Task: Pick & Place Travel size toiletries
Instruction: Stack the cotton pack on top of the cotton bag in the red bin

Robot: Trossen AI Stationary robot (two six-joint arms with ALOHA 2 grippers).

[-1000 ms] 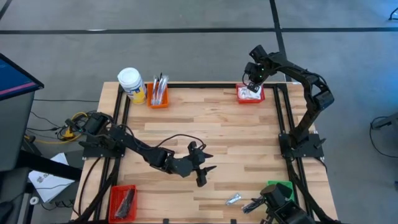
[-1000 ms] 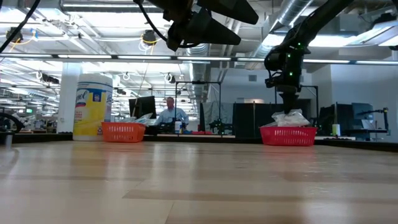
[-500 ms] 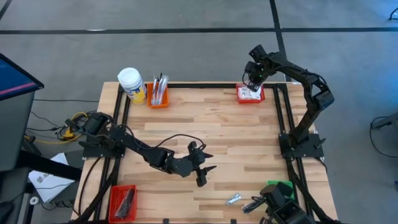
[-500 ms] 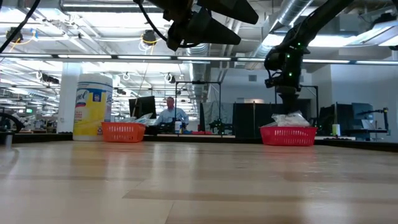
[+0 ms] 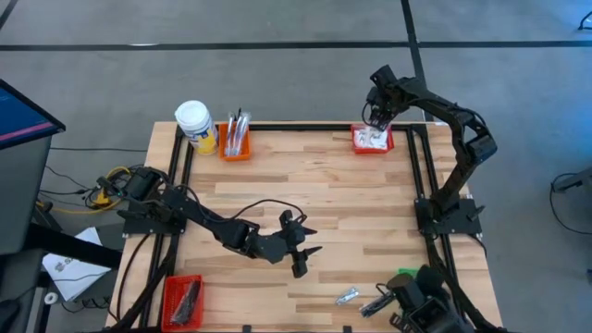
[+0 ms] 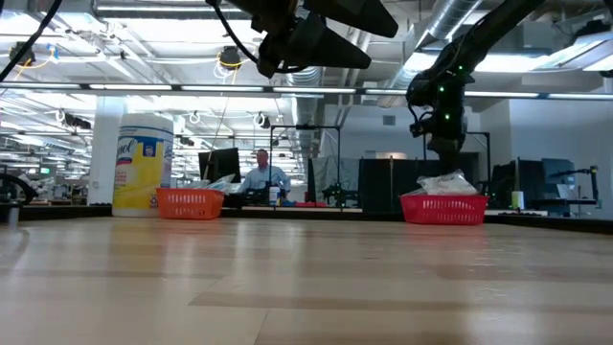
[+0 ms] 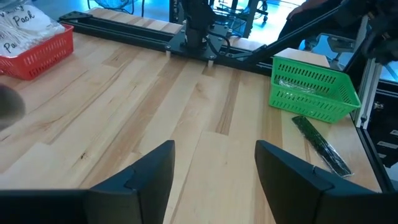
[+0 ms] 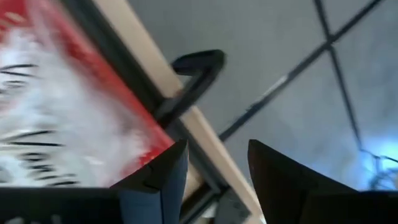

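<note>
Your right gripper (image 5: 376, 117) hangs parted and empty over the red bin (image 5: 372, 140) of soft, light white packets (image 6: 442, 182). Your left gripper (image 5: 302, 250) waits open mid-table; the slippery sachet (image 5: 347, 296) wants pinching across its flat middle.

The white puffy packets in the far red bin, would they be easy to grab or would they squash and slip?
The white packets bulge above the rim of the red bin, so they are probably soft and light and would squash in a grip. Their plastic film looks smooth, so perhaps slippery. Heaped loosely, they may shift when pushed.
</note>
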